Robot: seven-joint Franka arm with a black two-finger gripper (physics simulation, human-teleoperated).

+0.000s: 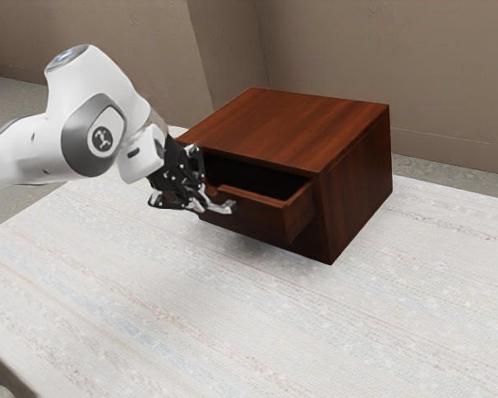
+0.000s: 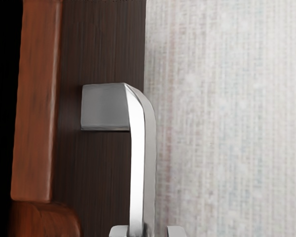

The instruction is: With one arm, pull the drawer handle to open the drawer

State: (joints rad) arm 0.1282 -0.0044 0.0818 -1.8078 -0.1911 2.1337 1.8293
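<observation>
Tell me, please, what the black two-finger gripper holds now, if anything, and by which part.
It holds the silver metal bar handle of the brown wooden drawer. The gripper is shut on the bar's straight part, away from its end mount.

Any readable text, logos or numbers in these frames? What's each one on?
No readable words or numbers.
Grey joint cap on the arm: a small white emblem, too small to read as text.
Cabinet, drawer, handle, table: unmarked.
</observation>
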